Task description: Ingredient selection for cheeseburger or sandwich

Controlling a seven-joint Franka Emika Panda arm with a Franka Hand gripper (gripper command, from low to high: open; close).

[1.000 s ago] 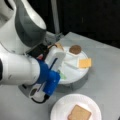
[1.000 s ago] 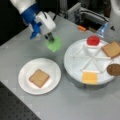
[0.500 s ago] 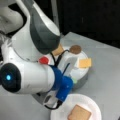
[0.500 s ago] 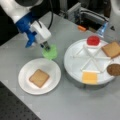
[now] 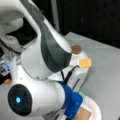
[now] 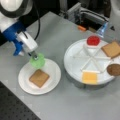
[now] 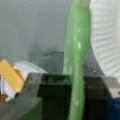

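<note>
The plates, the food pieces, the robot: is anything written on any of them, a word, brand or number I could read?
None: no readable text in any view.
The paper plate, segmented tray, bread square, cheese square, tomato disc and patty are plain.
The gripper, holding the lettuce at the plate's edge, carries no label.
The arm shows only a blue light.

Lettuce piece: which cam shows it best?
A front view: lettuce hangs whole from the gripper over the paper plate's rim. Wrist view shows it edge-on; in a front view the arm blocks it.
</note>
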